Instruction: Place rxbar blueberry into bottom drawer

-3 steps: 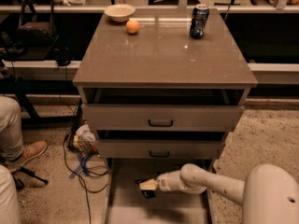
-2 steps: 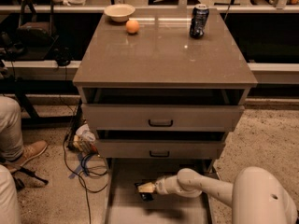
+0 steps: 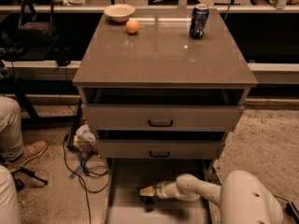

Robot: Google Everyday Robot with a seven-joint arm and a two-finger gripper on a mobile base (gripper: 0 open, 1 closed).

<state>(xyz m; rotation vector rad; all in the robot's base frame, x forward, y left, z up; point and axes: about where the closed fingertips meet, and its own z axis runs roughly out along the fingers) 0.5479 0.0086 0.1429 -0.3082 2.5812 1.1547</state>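
Note:
The bottom drawer (image 3: 124,178) is pulled out at the foot of the cabinet and shows its plain grey floor. My gripper (image 3: 145,192) reaches in from the right, low over the drawer's middle, with its pale tip pointing left. A small dark object (image 3: 148,202), apparently the rxbar blueberry, lies right under the tip at the drawer floor. I cannot tell whether it rests on the floor or hangs from the gripper.
The two upper drawers (image 3: 160,118) stand slightly open with black handles. On the cabinet top sit a bowl (image 3: 119,12), an orange (image 3: 132,26) and a dark can (image 3: 199,21). Cables and a bag (image 3: 84,141) lie left of the cabinet. A person's leg (image 3: 11,132) is at far left.
My gripper has sunk slightly lower in the bottom drawer, and my arm's body has come further into view at the lower right. Nothing on the cabinet top moved.

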